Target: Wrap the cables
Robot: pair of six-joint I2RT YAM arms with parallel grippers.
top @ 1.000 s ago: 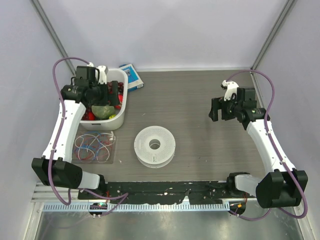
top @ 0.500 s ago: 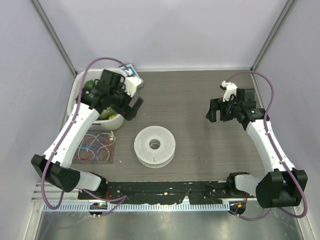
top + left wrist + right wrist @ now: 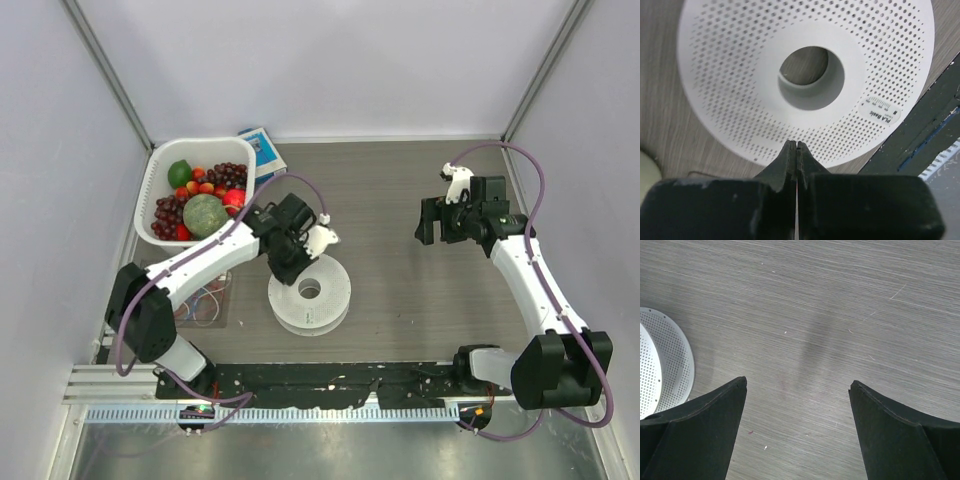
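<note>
The cables (image 3: pixel 205 300) lie at the lower left, nearest the left jaws, which are closed tight. The right jaws gape wide.

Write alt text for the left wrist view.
The left tool, shut tight, points at the rim of a white perforated spool lying flat on the wood-grain table. A small label sits near the spool's edge.

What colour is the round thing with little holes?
The spool is white, clearest in the left wrist view.

The spool (image 3: pixel 730 100) is white, peppered with tiny holes; table (image 3: pixel 840 315) grey wood-grain; cables (image 3: pixel 205 302) red and blue.
</note>
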